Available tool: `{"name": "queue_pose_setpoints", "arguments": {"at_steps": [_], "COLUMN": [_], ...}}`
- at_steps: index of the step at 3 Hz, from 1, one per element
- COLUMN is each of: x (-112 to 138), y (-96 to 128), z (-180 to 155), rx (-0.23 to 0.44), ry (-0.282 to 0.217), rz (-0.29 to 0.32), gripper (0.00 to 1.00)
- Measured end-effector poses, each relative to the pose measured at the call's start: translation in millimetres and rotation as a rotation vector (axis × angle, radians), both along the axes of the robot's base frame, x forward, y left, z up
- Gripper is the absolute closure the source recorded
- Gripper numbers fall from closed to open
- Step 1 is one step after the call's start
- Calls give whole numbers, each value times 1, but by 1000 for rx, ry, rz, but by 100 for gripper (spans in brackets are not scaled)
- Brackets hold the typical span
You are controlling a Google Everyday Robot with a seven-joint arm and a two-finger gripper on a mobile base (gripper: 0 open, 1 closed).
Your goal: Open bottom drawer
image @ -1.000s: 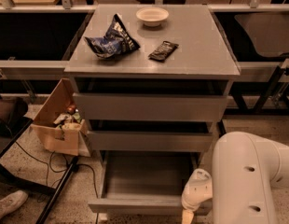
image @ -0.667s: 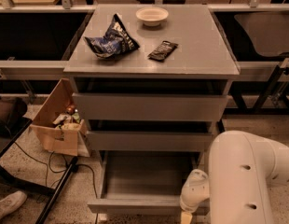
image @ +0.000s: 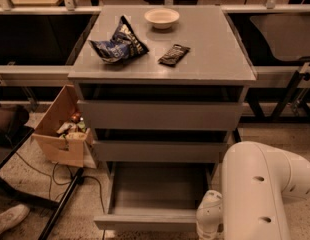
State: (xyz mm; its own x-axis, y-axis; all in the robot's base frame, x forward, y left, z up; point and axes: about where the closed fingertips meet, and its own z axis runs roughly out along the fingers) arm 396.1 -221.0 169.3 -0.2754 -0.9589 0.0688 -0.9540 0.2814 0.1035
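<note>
We see the bottom drawer point(image: 157, 186) pulled well out from the foot of the grey cabinet, its shallow grey tray exposed and its flat front facing us near the lower edge of the view. The gripper point(image: 208, 225) sits low, at the right end of that drawer front, touching or just beside it; we cannot tell whether it is open or closed. The bulky white arm point(image: 265, 194) fills the lower right corner behind it. Above the tray, the middle drawer point(image: 162, 151) and the top drawer point(image: 160, 115) sit further back, each with a dark gap over its front. On the worktop point(image: 215, 54) lie a crumpled blue snack bag point(image: 117, 45) at the left, a dark wrapper point(image: 174, 54) near the middle and a pale bowl point(image: 161, 17) towards the back. On the floor to the left of the cabinet stands an open cardboard box point(image: 60, 136) with small items in it.
</note>
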Motion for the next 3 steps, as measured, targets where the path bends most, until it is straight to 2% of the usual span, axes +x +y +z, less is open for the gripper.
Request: {"name": "queue_pose_setpoints", "arguments": {"at_steps": [1, 2, 3], "x": [-5, -3, -1], "y": [-4, -3, -3], "z": [1, 5, 6], "rx": [-2, -2, -1], "ry": [11, 11, 11], "rz": [-16, -16, -16], "gripper": [72, 100, 100]}}
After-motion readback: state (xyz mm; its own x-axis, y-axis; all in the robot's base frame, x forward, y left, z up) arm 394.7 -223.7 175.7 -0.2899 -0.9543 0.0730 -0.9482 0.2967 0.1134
